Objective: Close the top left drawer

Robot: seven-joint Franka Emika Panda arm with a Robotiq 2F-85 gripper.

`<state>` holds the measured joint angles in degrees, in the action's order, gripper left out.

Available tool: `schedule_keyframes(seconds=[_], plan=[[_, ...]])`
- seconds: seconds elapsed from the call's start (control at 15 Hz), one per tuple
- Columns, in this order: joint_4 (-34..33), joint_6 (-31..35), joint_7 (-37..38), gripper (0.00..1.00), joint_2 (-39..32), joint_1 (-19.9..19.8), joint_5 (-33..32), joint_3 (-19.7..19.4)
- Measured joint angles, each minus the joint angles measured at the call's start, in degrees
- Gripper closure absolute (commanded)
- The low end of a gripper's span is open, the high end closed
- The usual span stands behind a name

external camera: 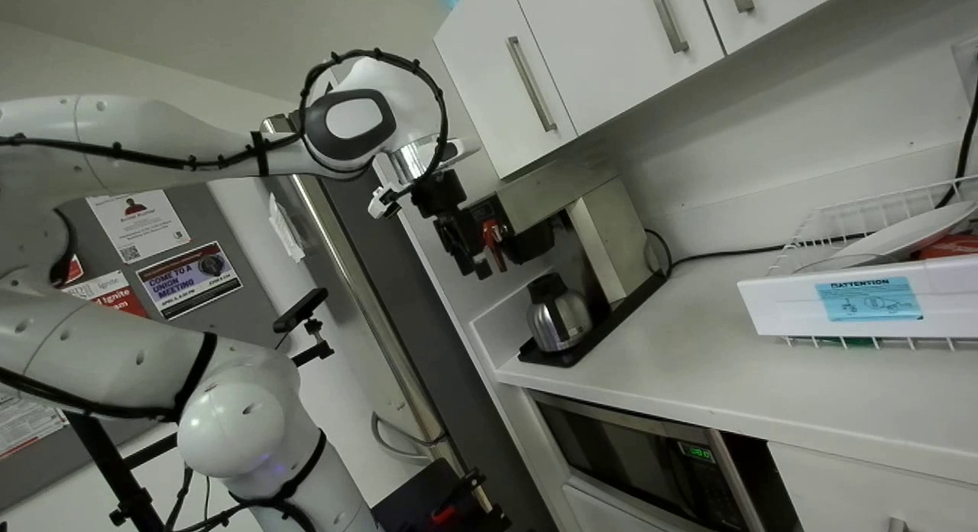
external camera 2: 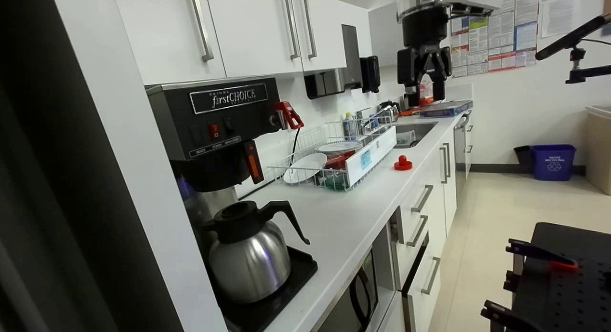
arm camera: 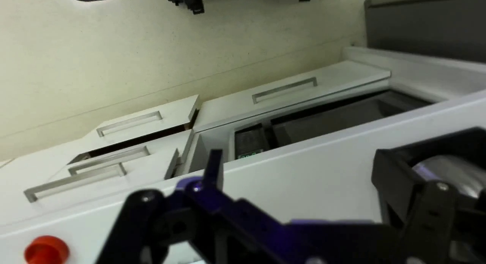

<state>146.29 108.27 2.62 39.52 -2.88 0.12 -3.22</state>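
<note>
Hanging well above the counter (external camera 2: pixel 329 217), the one claw (external camera 2: pixel 425 97) points down, its two fingers (external camera 2: pixel 438 86) spread wide with a gap between them. The top drawer (arm camera: pixel 148 171), uppermost in a stack of three, sits right under the counter's front edge, just beside the one microwave (external camera: pixel 611 448) and well apart from the claw. The top drawer carries one bar handle (arm camera: pixel 73 178); whether it is fully in, I cannot tell. Below it comes the second drawer (arm camera: pixel 167 142), also with one handle (arm camera: pixel 109 158), then the third drawer (arm camera: pixel 174 111), again with one, which sticks out and leaves one dark gap (arm camera: pixel 136 140) above its front. Farther along the fronts, two upright handles (external camera 2: pixel 444 165) stand side by side. Higher up, in both exterior views, hang three white doors (external camera: pixel 603 66) with three handles (external camera: pixel 531 83), one each. On the counter I count one coffee machine (external camera 2: pixel 215 117), one jug (external camera 2: pixel 250 265) at its foot, one wire rack (external camera: pixel 856 215) holding at least two plates (external camera 2: pixel 305 168), and one red knob (external camera 2: pixel 403 165). Far off, in an exterior view, are two bins (external camera 2: pixel 553 162), one blue and one black
</note>
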Motion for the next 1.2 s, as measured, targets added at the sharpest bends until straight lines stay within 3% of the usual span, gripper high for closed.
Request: schedule_keyframes(seconds=[0.4, 0.6, 1.2], plan=[[7.37, 17.41, 0.03, 0.0, -1.64, -13.12, -5.08, -10.68], [10.93, 24.09, 0.2, 0.0, -3.95, -19.53, -6.23, -13.8], [10.77, 25.02, 1.15, 0.0, -5.78, -20.56, -5.3, -14.53]])
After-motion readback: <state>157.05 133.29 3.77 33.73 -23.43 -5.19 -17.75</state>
